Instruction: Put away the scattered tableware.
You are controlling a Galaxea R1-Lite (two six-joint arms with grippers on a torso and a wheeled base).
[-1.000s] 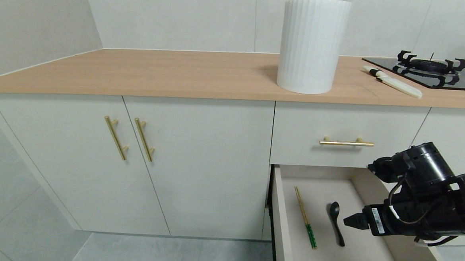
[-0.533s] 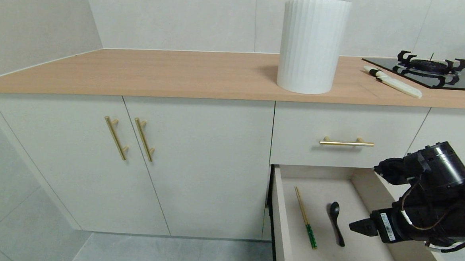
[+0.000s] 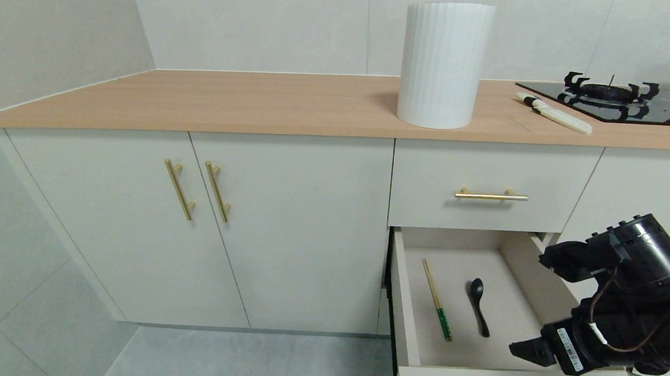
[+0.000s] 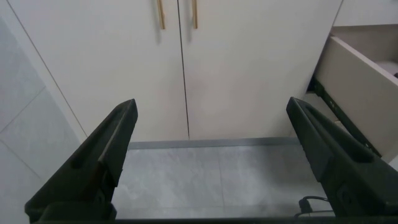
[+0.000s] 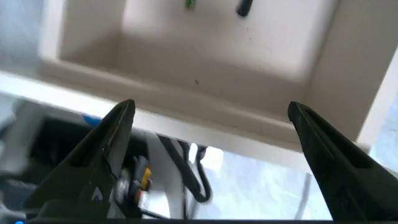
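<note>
The lower drawer (image 3: 404, 306) stands pulled out. Inside it lie a pair of wooden chopsticks with green tips (image 3: 435, 308) and a black spoon (image 3: 477, 313), side by side. A white-sheathed knife (image 3: 554, 113) rests on the wooden counter next to the hob. My right gripper (image 3: 527, 351) hangs over the drawer's front right corner, open and holding nothing. In the right wrist view the gripper (image 5: 211, 146) spans the drawer's front wall (image 5: 205, 74), with the chopstick tips (image 5: 189, 4) and spoon end (image 5: 244, 7) beyond. My left gripper (image 4: 211, 162) is open low above the floor.
A tall ribbed white container (image 3: 443, 65) stands on the counter (image 3: 247, 103) above the closed upper drawer (image 3: 490, 195). A black gas hob (image 3: 615, 99) is at the far right. Closed cupboard doors (image 3: 195, 226) fill the left; the drawer's side (image 4: 354, 68) juts out.
The whole head picture has shifted, so the camera moved back. My right gripper has drawn back from beside the spoon to the drawer's front edge. Chopsticks and spoon lie as before.
</note>
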